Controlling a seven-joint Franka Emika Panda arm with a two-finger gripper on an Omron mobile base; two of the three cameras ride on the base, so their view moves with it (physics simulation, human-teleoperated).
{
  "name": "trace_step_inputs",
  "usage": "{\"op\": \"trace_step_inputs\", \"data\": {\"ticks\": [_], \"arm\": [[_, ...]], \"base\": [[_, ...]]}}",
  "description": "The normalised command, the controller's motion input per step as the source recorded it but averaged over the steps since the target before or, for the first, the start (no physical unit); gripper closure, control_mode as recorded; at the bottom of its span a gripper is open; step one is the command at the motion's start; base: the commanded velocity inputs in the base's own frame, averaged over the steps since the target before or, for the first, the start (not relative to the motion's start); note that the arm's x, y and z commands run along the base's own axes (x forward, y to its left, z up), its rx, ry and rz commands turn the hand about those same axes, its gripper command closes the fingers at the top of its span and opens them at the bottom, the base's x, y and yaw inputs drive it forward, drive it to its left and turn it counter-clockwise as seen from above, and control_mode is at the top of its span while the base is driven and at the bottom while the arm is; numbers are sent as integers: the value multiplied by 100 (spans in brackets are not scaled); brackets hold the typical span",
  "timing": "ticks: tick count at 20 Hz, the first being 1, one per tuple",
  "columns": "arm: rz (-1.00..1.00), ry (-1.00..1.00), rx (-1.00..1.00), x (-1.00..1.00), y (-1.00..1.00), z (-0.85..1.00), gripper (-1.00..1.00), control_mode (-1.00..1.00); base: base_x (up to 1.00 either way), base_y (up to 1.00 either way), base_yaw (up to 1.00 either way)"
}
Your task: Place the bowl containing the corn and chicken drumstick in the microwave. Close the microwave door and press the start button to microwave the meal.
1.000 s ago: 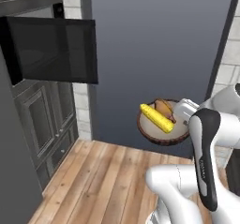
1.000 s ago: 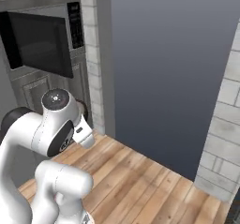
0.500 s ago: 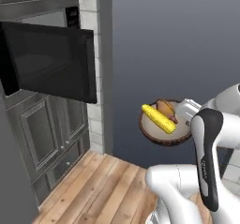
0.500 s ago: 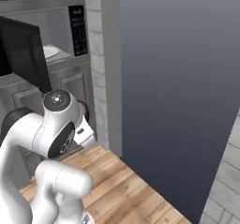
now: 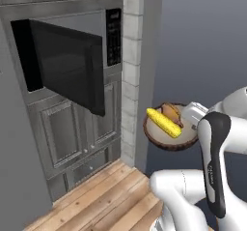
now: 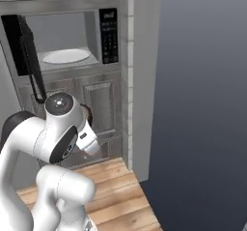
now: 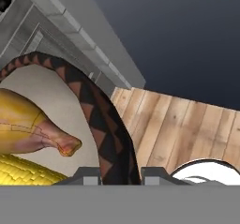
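Observation:
My gripper (image 5: 191, 118) is shut on the right rim of the dark-brown bowl (image 5: 170, 139) and holds it level in the air, right of the brick column. A yellow corn (image 5: 163, 122) lies across the bowl, and behind it the brown chicken drumstick (image 5: 171, 112). In the hand view the patterned bowl rim (image 7: 104, 129) runs between my gripper (image 7: 121, 174) tips, with the drumstick (image 7: 35, 130) and corn (image 7: 21, 172) inside. The microwave (image 6: 62, 39) stands open, showing its white turntable (image 6: 65, 56). The microwave door (image 5: 70, 63) swings out to the left. The button panel (image 5: 113, 36) is on its right.
A grey brick column (image 5: 140, 56) stands between the microwave and the bowl. Grey cabinet doors (image 5: 72, 133) sit below the microwave. The floor is light wood planks (image 5: 106, 196). A plain dark wall (image 6: 202, 80) fills the right side.
The base has driven, so the whole scene has shifted: the microwave now appears nearer and more head-on, with its interior visible. The bowl stays held in the same grip.

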Motion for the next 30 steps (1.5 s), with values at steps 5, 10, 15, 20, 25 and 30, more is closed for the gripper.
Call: {"op": "trace_step_inputs", "data": {"ticks": [5, 10, 15, 20, 25, 30], "arm": [[0, 0, 0, 0, 0, 0, 100, 100], [0, 0, 0, 0, 0, 0, 100, 100], [0, 0, 0, 0, 0, 0, 100, 100], [0, 0, 0, 0, 0, 0, 100, 100], [0, 0, 0, 0, 0, 0, 100, 100], [0, 0, 0, 0, 0, 0, 100, 100]], "base": [[28, -56, 61], [46, -67, 58], [47, -86, 48], [55, -64, 43], [72, -11, 28], [72, -2, 14]]}}
